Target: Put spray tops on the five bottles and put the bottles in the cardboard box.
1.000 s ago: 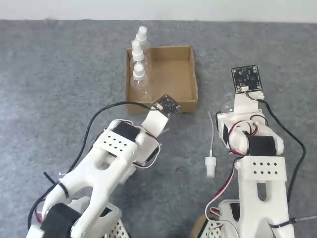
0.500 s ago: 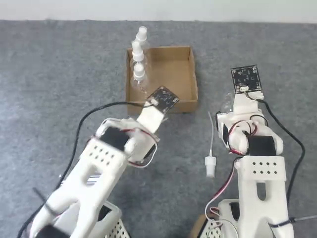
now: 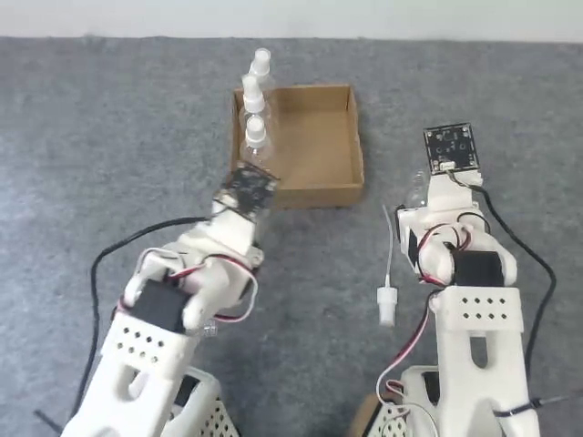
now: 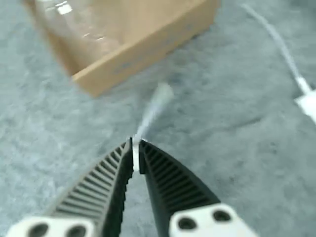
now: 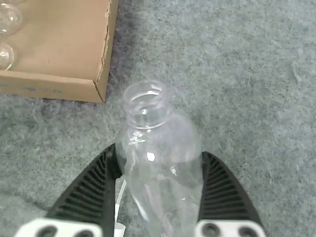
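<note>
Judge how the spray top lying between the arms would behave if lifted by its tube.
The spray top probably weighs little: its head is small. Its dip tube is long and thin, so it likely flexes, letting the head swing. On the carpet it seems unlikely to roll.

The white tube (image 4: 153, 106) in the left claw (image 4: 136, 144) is blurred.

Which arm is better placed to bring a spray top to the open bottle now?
Left. The left tool is shut on a thin white tube, seemingly a spray top; the right tool is full, holding the bottle.
</note>
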